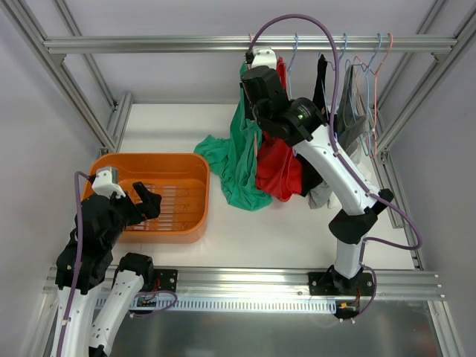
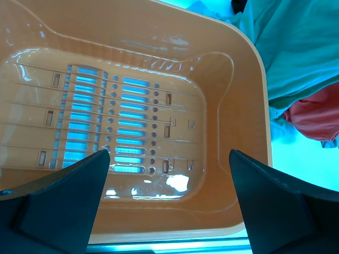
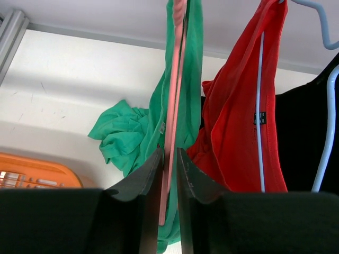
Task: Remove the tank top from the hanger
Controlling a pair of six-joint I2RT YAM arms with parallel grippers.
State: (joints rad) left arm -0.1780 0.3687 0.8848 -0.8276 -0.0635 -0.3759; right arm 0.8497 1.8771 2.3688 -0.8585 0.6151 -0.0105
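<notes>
- Two arms stand at the near edge of the white counter (image 1: 171, 126), well apart from each other.
- The right fingers (image 3: 169, 156) are raised near the rail (image 1: 149, 44) and pressed together on a pink hanger (image 3: 175, 79).
- The green tank top (image 3: 127, 132) hangs from that hanger; its lower part lies bunched on the counter, just beside an orange basket (image 1: 190, 167).
- A red top (image 1: 279, 171) and a black garment (image 1: 320, 82) hang close on its right.
- The left fingers (image 2: 168, 153) are spread wide above the basket, holding nothing.
</notes>
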